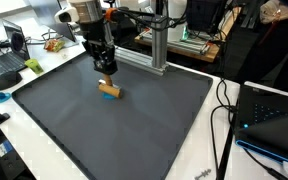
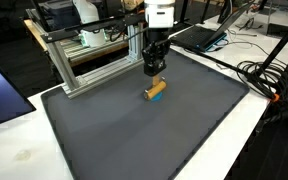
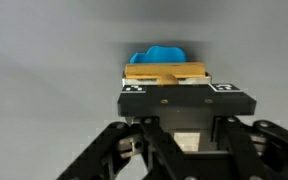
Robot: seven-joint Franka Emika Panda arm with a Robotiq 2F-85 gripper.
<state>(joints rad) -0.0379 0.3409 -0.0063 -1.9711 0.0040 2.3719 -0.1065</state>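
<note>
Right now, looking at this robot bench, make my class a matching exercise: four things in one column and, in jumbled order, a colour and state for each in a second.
Things:
1. mat
2. roller
3. frame
4. gripper

Colour and state:
A. silver, standing upright
B. dark grey, lying flat
C. tan wood, resting on a blue piece
D. black, closed on the roller

Pairs: 1-B, 2-C, 3-A, 4-D.
</note>
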